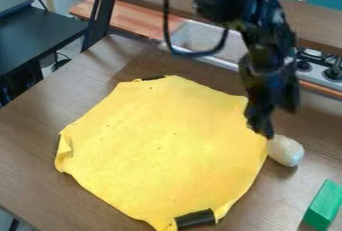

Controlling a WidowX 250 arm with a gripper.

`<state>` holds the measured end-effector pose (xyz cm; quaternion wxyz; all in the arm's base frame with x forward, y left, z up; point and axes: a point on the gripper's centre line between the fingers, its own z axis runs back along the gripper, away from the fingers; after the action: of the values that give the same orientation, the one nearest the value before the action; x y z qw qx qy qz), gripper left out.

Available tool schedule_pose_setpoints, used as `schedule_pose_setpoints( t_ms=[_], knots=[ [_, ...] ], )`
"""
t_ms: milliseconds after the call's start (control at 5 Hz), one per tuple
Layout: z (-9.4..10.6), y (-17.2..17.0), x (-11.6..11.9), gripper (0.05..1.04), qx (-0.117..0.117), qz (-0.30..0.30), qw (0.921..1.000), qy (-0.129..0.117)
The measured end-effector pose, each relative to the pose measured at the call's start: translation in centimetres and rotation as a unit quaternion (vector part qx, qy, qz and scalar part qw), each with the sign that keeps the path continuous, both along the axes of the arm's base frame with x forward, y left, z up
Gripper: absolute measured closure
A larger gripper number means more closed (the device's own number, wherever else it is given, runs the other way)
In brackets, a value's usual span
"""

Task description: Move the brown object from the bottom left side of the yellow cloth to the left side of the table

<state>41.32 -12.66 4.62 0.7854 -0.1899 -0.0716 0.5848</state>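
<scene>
1. Take the table (pixel 27 140) as the base for everything; its left side, beyond the cloth (pixel 153 145), to serve as the goal, probably with room enough for a small piece

2. Spread wide over the middle, the cloth: rumpled at the lower edge and folded over at the left corner, perhaps from being laid loose and never pinned, so likely to slide if dragged

3. Above its right side, the arm (pixel 270 40), pointing steeply down, a posture fit for picking from above

4. At the arm's end, the gripper (pixel 263 120), over the cloth's right edge and near the lump (pixel 285 151); open or closed, cannot tell; poorly placed for the task from there, so probably in need of a swing towards the cloth's bottom edge

5. Off to the lower right, on the table and apart from the cloth, the green block (pixel 324 205), seemingly no part of this job

6. Just beside the cloth's right edge, the pale lump, likewise best left alone

7. At the cloth's bottom edge, right of its middle rather than bottom left, a black strip, one of several along the cloth's edges, not the brown object
</scene>
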Motion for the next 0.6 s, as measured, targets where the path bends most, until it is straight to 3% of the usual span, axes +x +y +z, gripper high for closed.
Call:
schedule_pose_setpoints(
  t_ms=[200,400,600],
  knots=[
    [1.3,1.7,-0.6,0.087,-0.017,-0.008,0.9996,0.021],
    [3.2,3.4,-1.6,0.087,-0.030,-0.008,0.9992,0.023],
    [4.1,5.3,-3.1,0.087,-0.014,-0.025,0.9974,0.065]
  ],
)
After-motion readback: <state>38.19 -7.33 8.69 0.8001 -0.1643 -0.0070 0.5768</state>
